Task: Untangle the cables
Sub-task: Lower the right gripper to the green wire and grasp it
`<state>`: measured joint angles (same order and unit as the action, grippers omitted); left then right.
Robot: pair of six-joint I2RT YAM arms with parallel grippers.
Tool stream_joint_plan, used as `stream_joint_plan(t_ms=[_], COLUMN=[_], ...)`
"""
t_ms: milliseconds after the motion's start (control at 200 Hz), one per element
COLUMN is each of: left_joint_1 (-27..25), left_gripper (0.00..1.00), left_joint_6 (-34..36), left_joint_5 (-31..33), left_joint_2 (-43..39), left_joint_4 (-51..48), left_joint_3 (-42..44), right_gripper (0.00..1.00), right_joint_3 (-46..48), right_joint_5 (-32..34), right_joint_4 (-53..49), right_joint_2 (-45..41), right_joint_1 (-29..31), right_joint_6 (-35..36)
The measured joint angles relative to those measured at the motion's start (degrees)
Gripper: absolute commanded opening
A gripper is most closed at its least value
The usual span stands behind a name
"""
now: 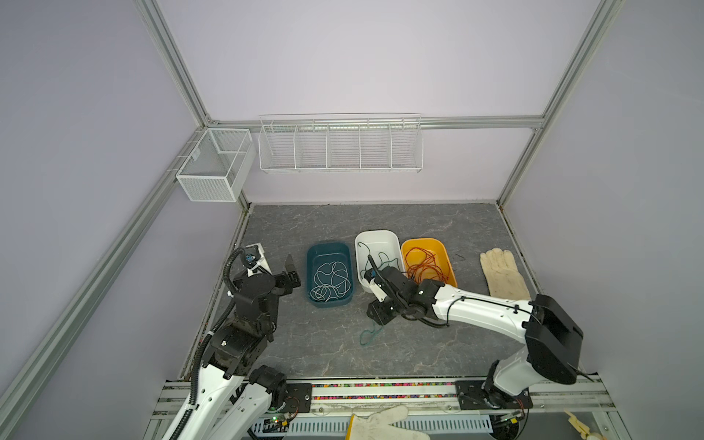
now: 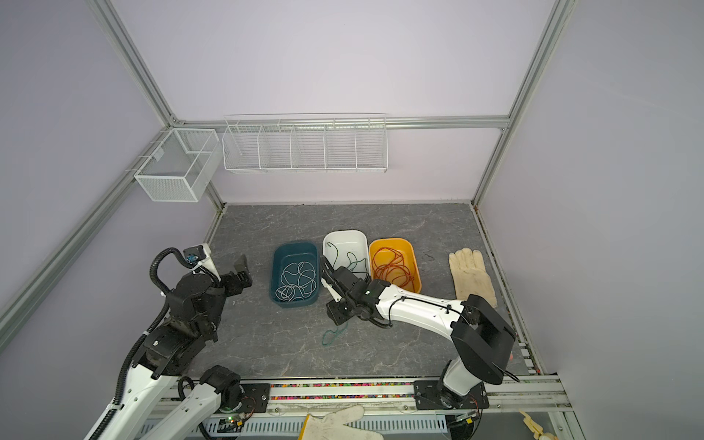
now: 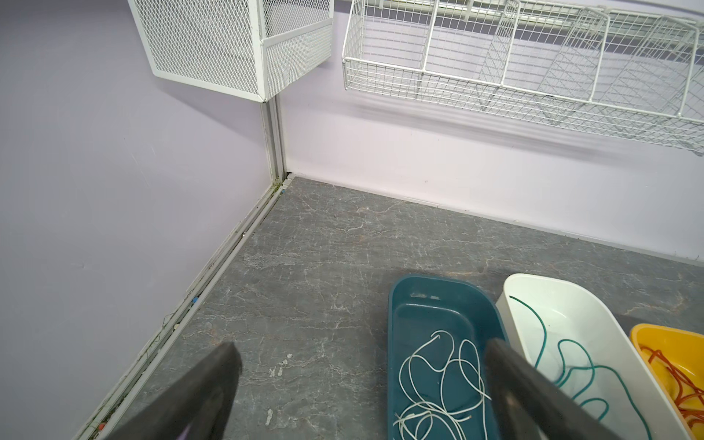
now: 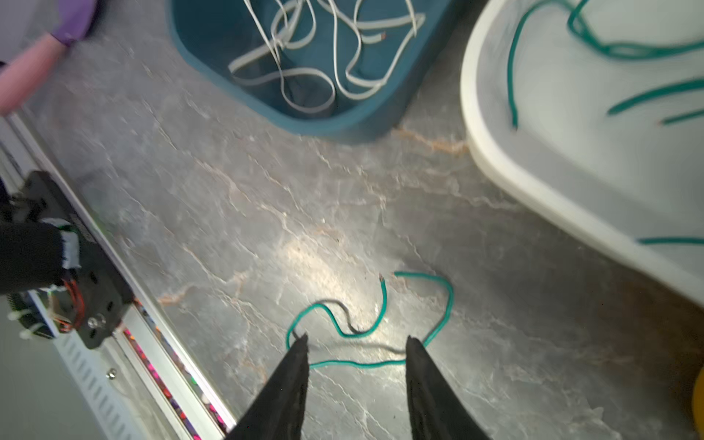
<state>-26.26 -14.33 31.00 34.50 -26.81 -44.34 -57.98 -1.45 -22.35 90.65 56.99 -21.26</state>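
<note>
Thin white cable [image 1: 330,284] and thin red-orange cable [image 1: 423,266] lie apart; thin green cable [image 4: 354,365] trails onto grey table [image 4: 266,228]. The left gripper [image 3: 362,348] gapes wide and the right gripper [image 4: 358,338] is partly open, both holding nothing.

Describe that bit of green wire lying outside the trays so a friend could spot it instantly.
Start at the grey marbled table, where a teal tray, white tray and orange tray stand in a row. In front of the white tray, toward the robot's bases, a green cable curls on bare tabletop under the open right gripper. The other cables all lie inside trays.
</note>
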Motion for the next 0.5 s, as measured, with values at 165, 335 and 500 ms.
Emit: stream_joint_plan(t_ms=[165,335,500], left_joint_1=[0.0,0.0,0.0], left_gripper=[0.99,0.99,0.99], left_joint_6=[0.0,0.0,0.0], left_joint_5=[0.0,0.0,0.0], left_joint_2=[0.0,0.1,0.1], left_joint_4=[0.0,0.0,0.0], left_joint_3=[0.0,0.0,0.0], right_gripper=[0.43,0.4,0.38], right_joint_3=[1.8,1.8,1.8], right_joint_5=[1.2,1.5,1.9], right_joint_4=[1.9,4.7,6.4], right_joint_2=[2.7,4.7,7.8], right_joint_1=[0.9,1.2,1.2], right_joint_6=[-0.7,-0.9,-1.0])
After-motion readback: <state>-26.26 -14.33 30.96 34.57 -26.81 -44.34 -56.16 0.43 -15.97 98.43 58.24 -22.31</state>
